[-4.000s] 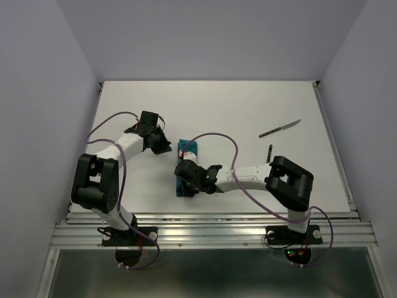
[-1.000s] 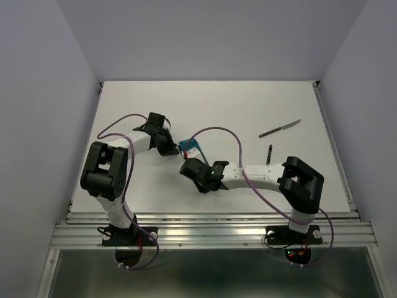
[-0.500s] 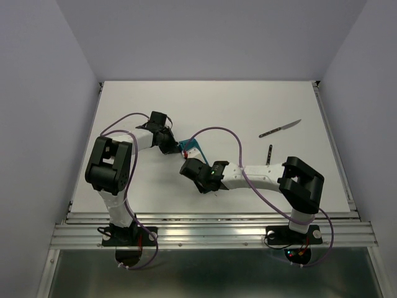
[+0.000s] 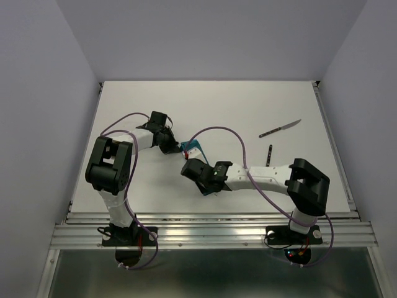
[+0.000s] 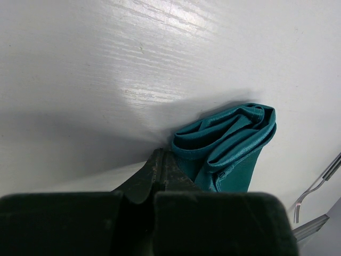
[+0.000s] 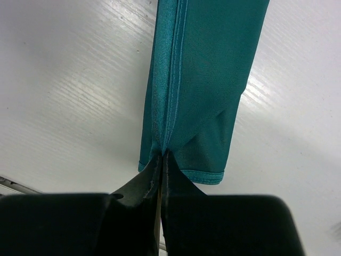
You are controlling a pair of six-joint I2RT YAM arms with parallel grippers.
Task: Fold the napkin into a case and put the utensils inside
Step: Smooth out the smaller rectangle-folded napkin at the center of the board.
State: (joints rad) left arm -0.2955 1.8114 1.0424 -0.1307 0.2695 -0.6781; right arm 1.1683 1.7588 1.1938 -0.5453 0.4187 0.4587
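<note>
Dead centre, left gripper [image 5: 160,166] and right gripper [image 6: 161,160] clamp the case [image 6: 208,80] ends — looks like final fold; next needs its mouth held open, fork [image 4: 269,154] fetched.

Both arms were the same build: left arm [image 4: 133,141] and right arm [image 4: 260,176] had white link shells, chunky black joint housings and black base plates [image 4: 133,234]. A thin purple cable [image 4: 214,131] ran outside each arm in loose loops, with small fasteners at the bases. On the wrist cams, left gripper [image 5: 160,154] and right gripper [image 6: 161,154] had matte black wedge fingers [image 5: 144,184] tapering to thin, slightly scuffed tips.
</note>
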